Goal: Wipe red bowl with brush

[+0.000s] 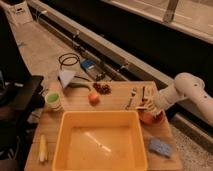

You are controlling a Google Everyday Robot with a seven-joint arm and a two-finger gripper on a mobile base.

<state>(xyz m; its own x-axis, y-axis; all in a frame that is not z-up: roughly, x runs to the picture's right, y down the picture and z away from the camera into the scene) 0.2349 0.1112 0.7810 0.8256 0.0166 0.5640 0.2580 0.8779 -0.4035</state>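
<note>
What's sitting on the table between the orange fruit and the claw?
In the camera view, a grey fork lies between the orange fruit and the shut claw, which is over the red bowl.

Hand (148,106) shut over red bowl (151,118) (right of yellow tub (100,142)); blue sponge (160,147) near
</note>
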